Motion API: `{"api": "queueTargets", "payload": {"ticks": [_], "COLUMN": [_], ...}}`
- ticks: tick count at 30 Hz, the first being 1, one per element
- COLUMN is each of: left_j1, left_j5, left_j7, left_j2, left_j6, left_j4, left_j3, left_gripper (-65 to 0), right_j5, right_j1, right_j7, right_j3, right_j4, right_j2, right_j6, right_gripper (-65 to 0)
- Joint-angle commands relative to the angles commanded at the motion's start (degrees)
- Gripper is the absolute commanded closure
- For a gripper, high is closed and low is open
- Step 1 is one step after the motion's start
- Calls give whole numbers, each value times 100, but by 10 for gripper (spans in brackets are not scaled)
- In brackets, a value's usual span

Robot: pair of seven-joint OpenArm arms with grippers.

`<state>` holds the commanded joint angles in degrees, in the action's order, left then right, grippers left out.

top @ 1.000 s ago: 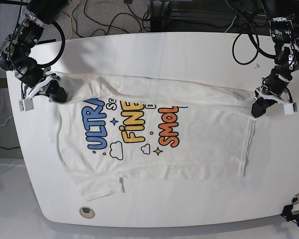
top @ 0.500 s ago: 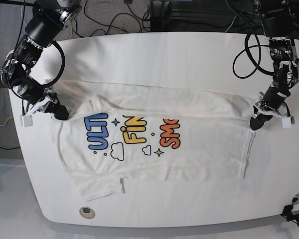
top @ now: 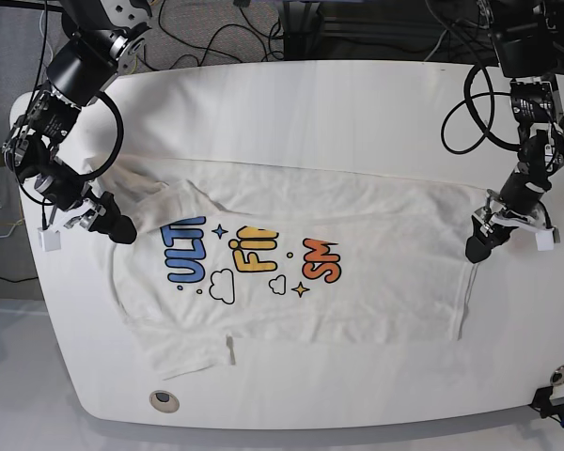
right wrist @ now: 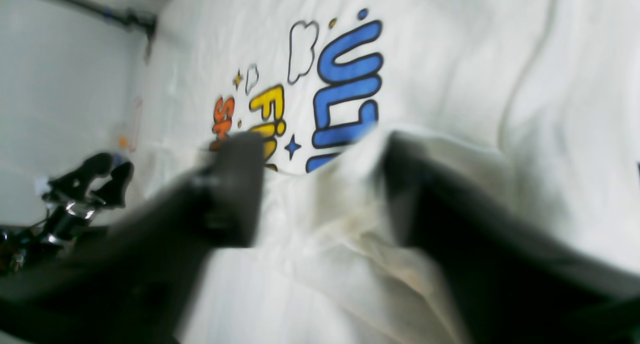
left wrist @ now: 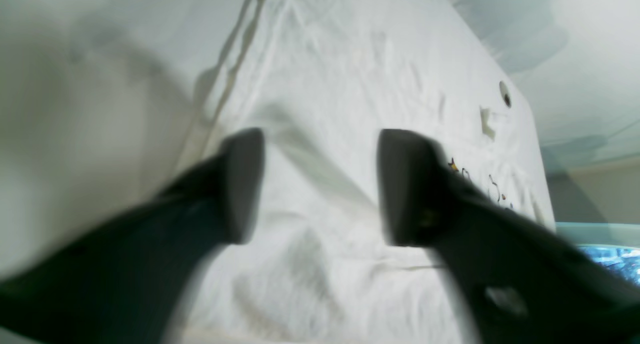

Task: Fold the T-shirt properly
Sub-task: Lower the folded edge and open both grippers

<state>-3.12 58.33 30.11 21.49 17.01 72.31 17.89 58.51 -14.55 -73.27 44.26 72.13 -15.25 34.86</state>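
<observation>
t-shirt [top: 376, 291]: on the bench [top: 291, 103], partly folded, one long flap [top: 310, 193] laid over part of the print [top: 256, 254]; i judge it light, soft and floppy, prone to wrinkling, best taken by both ends of the flap's free edge.
grippers: left gripper [top: 478, 250] and right gripper [top: 122, 230] both have fingers spread, cloth between them, not pinched.
hem and sleeve: hem seems toward my left arm, collar end toward my right, by the sleeve [top: 193, 352]; long axis runs arm to arm.
</observation>
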Motion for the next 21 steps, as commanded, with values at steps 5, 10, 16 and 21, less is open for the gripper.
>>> {"api": "queueTargets", "payload": {"ticks": [5,10,16,21], "left_j1": [35,360,826,1020], "left_j5": [-79,-105,-1503,-2541], "left_j7": [0,0,-18,-26], "left_j2": [53,281,246,246], "left_j6": [18,26,26,26], "left_j4": [53,492,1574,2171], "left_j3": [0,0,-105,-466], "left_gripper": [-477,-477,-477,-477], "right_j5": [26,-9,-440,-1864], "right_j1": [70,519,862,1204], "right_j7": [-79,-237,-211,246], "right_j3": [-26,-97,-774,-1600], "right_j4": [62,1037,2154,3138], "right_j2": [-211,-308,-308,-308], "right_j6": [-88,-105,-114,-114], "right_gripper": [-504,-504,-400,-318]}}
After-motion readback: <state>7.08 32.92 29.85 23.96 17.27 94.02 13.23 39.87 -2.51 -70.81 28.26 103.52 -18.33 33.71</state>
